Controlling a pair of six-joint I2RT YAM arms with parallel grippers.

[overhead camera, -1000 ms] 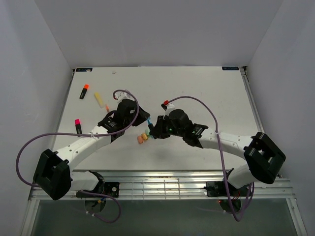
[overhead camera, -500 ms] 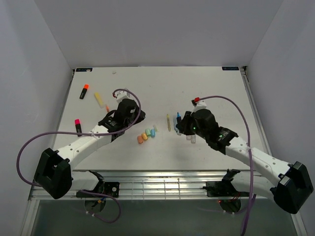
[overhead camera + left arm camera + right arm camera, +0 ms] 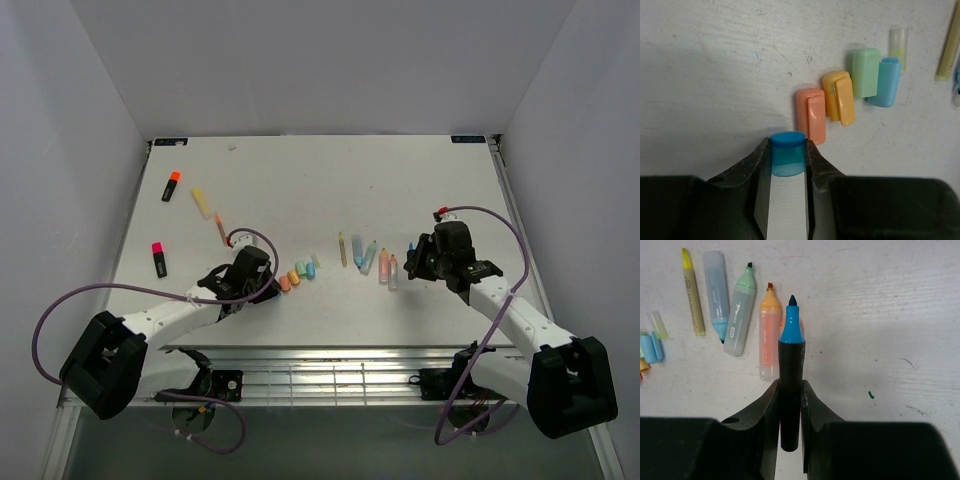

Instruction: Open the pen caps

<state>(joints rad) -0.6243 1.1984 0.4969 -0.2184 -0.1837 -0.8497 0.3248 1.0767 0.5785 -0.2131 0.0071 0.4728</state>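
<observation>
My left gripper (image 3: 788,146) is shut on a short blue pen cap (image 3: 788,155), just short of a row of loose caps: salmon (image 3: 810,116), orange (image 3: 839,98), green (image 3: 864,73), light blue (image 3: 886,83) and clear (image 3: 899,46). From above, the left gripper (image 3: 266,286) sits left of that row (image 3: 296,274). My right gripper (image 3: 790,386) is shut on a black pen (image 3: 791,357) whose blue tip is bare. It hovers right of several uncapped pens: thin yellow (image 3: 692,295), pale blue (image 3: 717,290), green (image 3: 740,315) and orange (image 3: 769,340).
Capped pens lie at the table's far left: a black one with an orange cap (image 3: 172,186), a yellow one (image 3: 203,203), a thin orange one (image 3: 220,229) and a black one with a pink cap (image 3: 158,257). The metal rail (image 3: 320,380) runs along the near edge.
The two grippers, joined at one pen in the middle a second ago, have pulled apart. The left moved down and toward the near edge with the blue cap. The right swung far right with the pen.
</observation>
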